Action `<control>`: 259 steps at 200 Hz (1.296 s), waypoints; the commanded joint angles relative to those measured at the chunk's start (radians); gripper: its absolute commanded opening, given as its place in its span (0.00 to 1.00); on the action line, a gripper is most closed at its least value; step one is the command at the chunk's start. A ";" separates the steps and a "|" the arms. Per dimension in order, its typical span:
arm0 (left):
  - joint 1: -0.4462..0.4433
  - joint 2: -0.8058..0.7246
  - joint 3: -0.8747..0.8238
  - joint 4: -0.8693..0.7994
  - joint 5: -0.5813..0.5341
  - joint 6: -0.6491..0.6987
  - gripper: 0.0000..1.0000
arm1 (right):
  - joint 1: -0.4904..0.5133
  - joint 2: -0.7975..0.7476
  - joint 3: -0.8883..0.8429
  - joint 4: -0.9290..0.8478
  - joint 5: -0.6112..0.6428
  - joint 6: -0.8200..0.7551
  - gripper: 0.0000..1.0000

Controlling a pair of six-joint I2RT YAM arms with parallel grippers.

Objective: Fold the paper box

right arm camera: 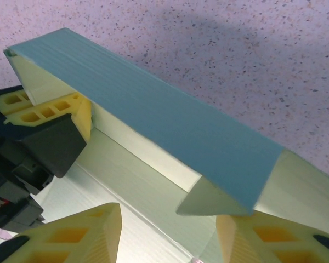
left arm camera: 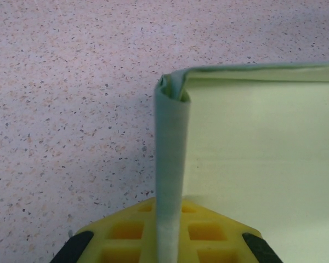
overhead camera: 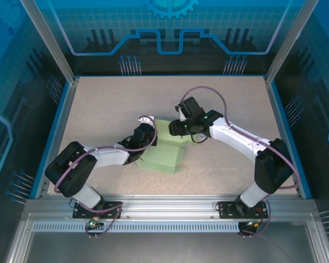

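Speckled table (overhead camera: 109, 109) with the pale green paper box (overhead camera: 165, 156) at its centre between both arms, partly folded, walls raised. The left gripper (left arm camera: 167, 224) is clamped narrow on an upright folded wall edge of the box. The right gripper (right arm camera: 170, 219) has its jaws apart, straddling the long wall's corner flap without pinching it.

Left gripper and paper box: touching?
Touching. Left wrist view: an upright wall of the paper box sits pinched in the shut jaws of the left gripper.
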 commanded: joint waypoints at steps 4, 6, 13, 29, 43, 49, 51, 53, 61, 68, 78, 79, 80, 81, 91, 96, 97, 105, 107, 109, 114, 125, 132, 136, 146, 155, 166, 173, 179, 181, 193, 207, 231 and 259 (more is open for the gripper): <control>-0.012 -0.034 0.045 -0.010 0.004 -0.017 0.08 | -0.013 -0.012 -0.026 0.098 -0.036 0.027 0.49; -0.012 -0.034 0.044 -0.010 0.002 -0.017 0.08 | -0.014 -0.015 -0.026 0.096 -0.034 0.023 0.49; -0.012 -0.035 0.044 -0.016 -0.005 -0.016 0.08 | -0.018 -0.022 -0.030 0.084 -0.024 0.014 0.50; -0.009 -0.035 0.048 -0.029 -0.023 -0.016 0.08 | -0.019 -0.044 -0.036 0.041 0.017 -0.019 0.50; -0.010 -0.035 0.054 -0.039 -0.034 -0.014 0.08 | -0.019 -0.071 -0.047 0.000 0.046 -0.049 0.52; -0.010 -0.031 0.056 -0.042 -0.038 -0.013 0.08 | -0.018 -0.083 -0.056 -0.018 0.057 -0.058 0.53; -0.009 -0.031 0.058 -0.045 -0.038 -0.012 0.08 | -0.018 -0.087 -0.059 -0.021 0.059 -0.060 0.53; -0.009 -0.030 0.058 -0.046 -0.040 -0.011 0.08 | -0.018 -0.091 -0.062 -0.026 0.063 -0.062 0.53; -0.008 -0.029 0.063 -0.053 -0.045 -0.011 0.08 | -0.018 -0.111 -0.078 -0.042 0.077 -0.067 0.54; -0.009 -0.030 0.065 -0.056 -0.047 -0.011 0.08 | -0.018 -0.130 -0.096 -0.052 0.084 -0.067 0.55; -0.008 -0.031 0.066 -0.057 -0.049 -0.014 0.08 | -0.018 -0.155 -0.128 -0.056 0.086 -0.059 0.56; -0.008 -0.032 0.065 -0.058 -0.049 -0.014 0.08 | -0.018 -0.158 -0.131 -0.055 0.086 -0.057 0.56; -0.009 -0.032 0.066 -0.058 -0.049 -0.014 0.08 | -0.018 -0.160 -0.134 -0.055 0.085 -0.056 0.56; -0.008 -0.032 0.065 -0.058 -0.049 -0.014 0.08 | -0.019 -0.162 -0.136 -0.056 0.085 -0.054 0.56; -0.008 -0.036 0.064 -0.060 -0.049 -0.019 0.08 | -0.017 -0.185 -0.171 -0.045 0.072 -0.030 0.57; -0.008 -0.037 0.065 -0.062 -0.049 -0.019 0.08 | -0.016 -0.193 -0.187 -0.033 0.058 -0.018 0.58; -0.008 -0.038 0.066 -0.062 -0.049 -0.019 0.08 | -0.015 -0.194 -0.191 -0.030 0.055 -0.014 0.58; -0.009 -0.042 0.065 -0.062 -0.048 -0.021 0.08 | -0.011 -0.204 -0.218 -0.011 0.040 0.009 0.59; -0.008 -0.041 0.064 -0.061 -0.048 -0.021 0.08 | -0.009 -0.206 -0.222 -0.007 0.039 0.014 0.59; -0.009 -0.043 0.064 -0.061 -0.047 -0.021 0.08 | -0.007 -0.207 -0.229 -0.001 0.038 0.020 0.59; -0.008 -0.044 0.063 -0.060 -0.046 -0.022 0.08 | -0.002 -0.208 -0.239 0.008 0.037 0.033 0.60; -0.009 -0.045 0.063 -0.060 -0.045 -0.022 0.08 | 0.008 -0.205 -0.255 0.024 0.041 0.057 0.61; -0.009 -0.049 0.061 -0.059 -0.044 -0.023 0.08 | 0.012 -0.200 -0.263 0.034 0.047 0.072 0.62; -0.008 -0.050 0.062 -0.061 -0.042 -0.023 0.08 | 0.013 -0.197 -0.269 0.039 0.049 0.082 0.62; -0.009 -0.054 0.061 -0.059 -0.041 -0.022 0.08 | 0.014 -0.188 -0.280 0.053 0.051 0.107 0.63; -0.009 -0.056 0.060 -0.060 -0.039 -0.021 0.08 | 0.014 -0.178 -0.285 0.067 0.045 0.124 0.63; -0.008 -0.060 0.059 -0.061 -0.039 -0.021 0.08 | 0.014 -0.166 -0.287 0.080 0.042 0.140 0.63; -0.008 -0.061 0.058 -0.061 -0.039 -0.021 0.08 | 0.015 -0.157 -0.285 0.083 0.045 0.148 0.64; -0.008 -0.063 0.057 -0.060 -0.039 -0.021 0.08 | 0.015 -0.152 -0.282 0.086 0.049 0.154 0.64; -0.008 -0.064 0.057 -0.060 -0.039 -0.021 0.08 | 0.016 -0.149 -0.282 0.087 0.050 0.155 0.64; -0.009 -0.066 0.056 -0.060 -0.036 -0.024 0.08 | 0.014 -0.142 -0.279 0.095 0.054 0.162 0.64; -0.009 -0.068 0.056 -0.058 -0.031 -0.027 0.09 | 0.013 -0.131 -0.275 0.108 0.053 0.167 0.64; -0.009 -0.070 0.054 -0.058 -0.030 -0.028 0.09 | 0.012 -0.112 -0.263 0.130 0.046 0.174 0.64; -0.009 -0.076 0.047 -0.060 -0.027 -0.028 0.09 | 0.012 -0.123 -0.266 0.186 0.039 0.168 0.62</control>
